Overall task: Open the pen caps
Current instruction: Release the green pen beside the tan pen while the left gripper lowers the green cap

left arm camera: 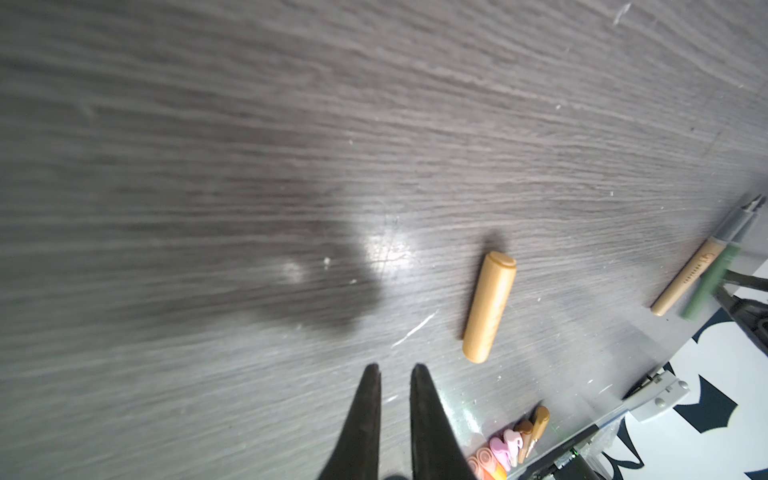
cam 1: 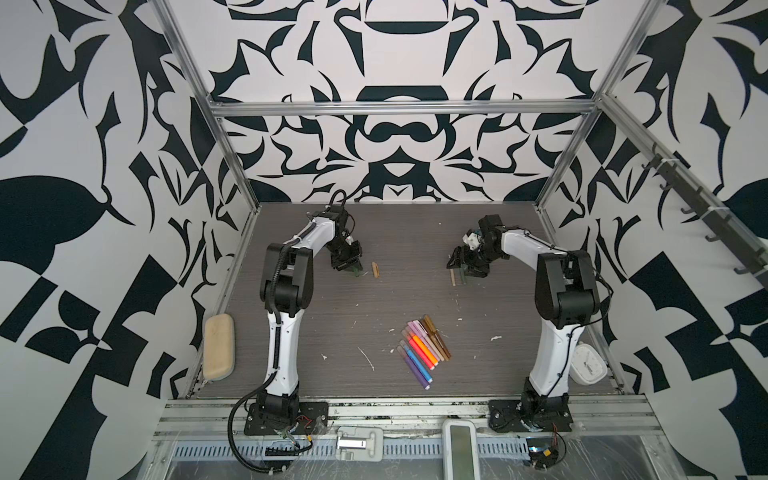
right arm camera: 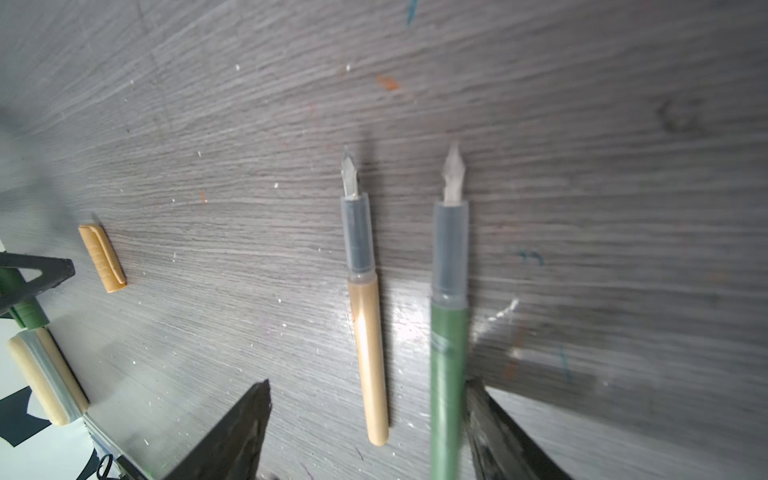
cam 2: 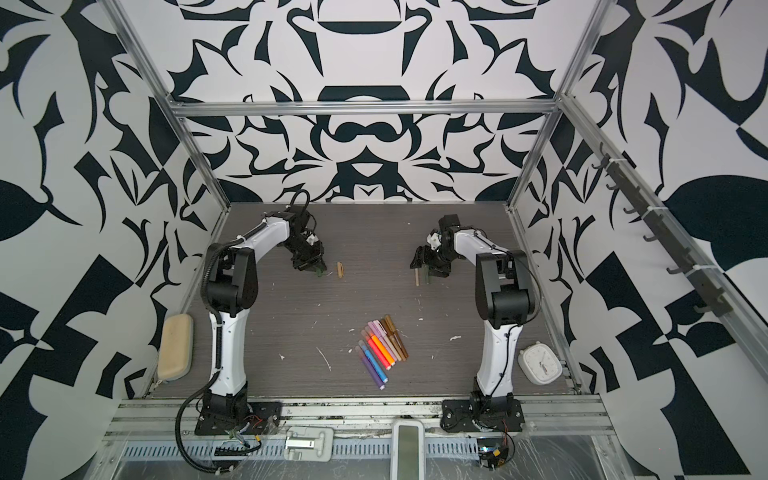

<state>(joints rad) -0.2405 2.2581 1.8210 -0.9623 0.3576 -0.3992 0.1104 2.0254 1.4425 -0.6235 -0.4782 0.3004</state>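
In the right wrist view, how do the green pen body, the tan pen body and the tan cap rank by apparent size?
1. green pen body: looks largest, but it is cut by the frame edge and maybe nearer the camera, so unsure against the next.
2. tan pen body.
3. tan cap: clearly smallest.

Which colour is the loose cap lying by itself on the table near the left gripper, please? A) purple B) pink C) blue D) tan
D: the loose cap on the table beside the left gripper is tan, the same colour as the uncapped tan pen body.
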